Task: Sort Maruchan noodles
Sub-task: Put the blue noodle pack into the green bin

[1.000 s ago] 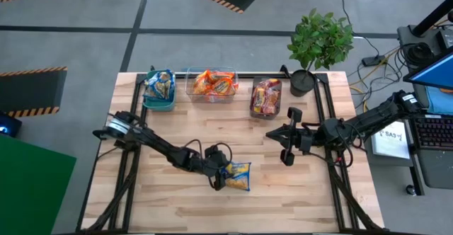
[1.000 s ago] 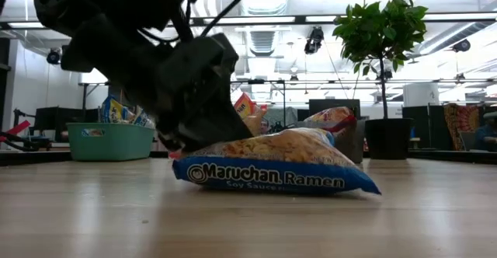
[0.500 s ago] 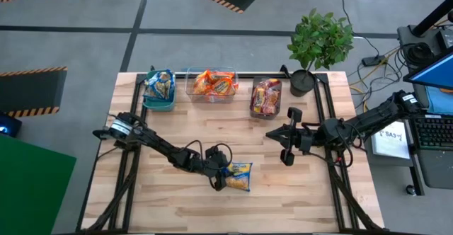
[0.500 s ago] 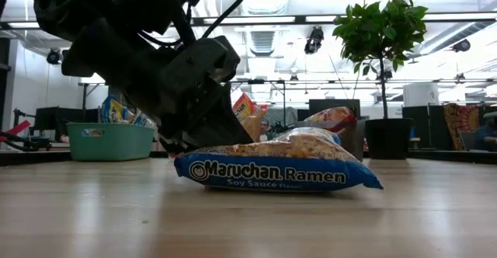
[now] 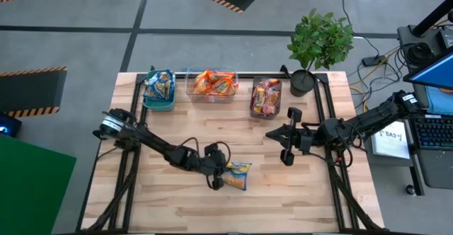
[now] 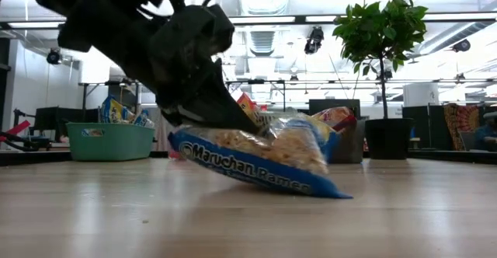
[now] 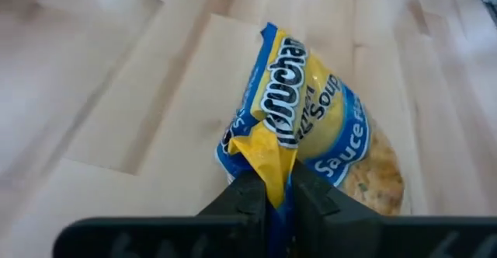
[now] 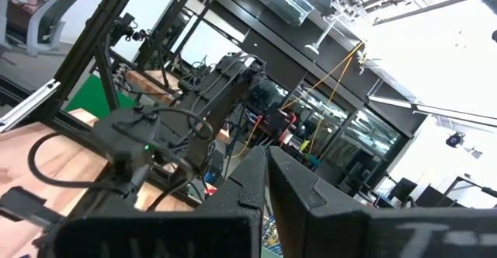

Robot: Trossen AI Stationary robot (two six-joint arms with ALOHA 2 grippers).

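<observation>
pinching the crimped end seam of a blue-and-yellow packet (image 7: 311,145), left gripper (image 7: 272,192) with fingers (image 7: 247,200) pressed together on the yellow flap. packet fanning out just beyond the fingertips, printed face up. in the low view, seam end lifted clear of the table (image 6: 248,219), far end drooping and apparently touching the wood; body hanging tilted below the fingers. in the high view, sitting near the table's middle front, just beside the left gripper (image 5: 216,175), well apart from the bins.

judged as light, thin and crinkly: film slick and soft, noodle block inside stiff but brittle. seam grip reasonable, since nothing there to crush, yet film could slide out between the pads if swung fast. block likely to pendulum under the fingers, so slow carry advised. squeezing across the middle likely to crack the noodles; flat face hard to take from above, offering no edge for the fingers.

teal bin (image 5: 159,99) already holding blue-and-yellow packets, clear bin (image 5: 211,93) orange ones, grey bin (image 5: 265,109) red ones, all in a row far beyond the fingers; teal bin judged the matching place.

right gripper (image 5: 290,136) waiting over the table's right part, fingers (image 8: 291,184) pressed together on nothing.
</observation>
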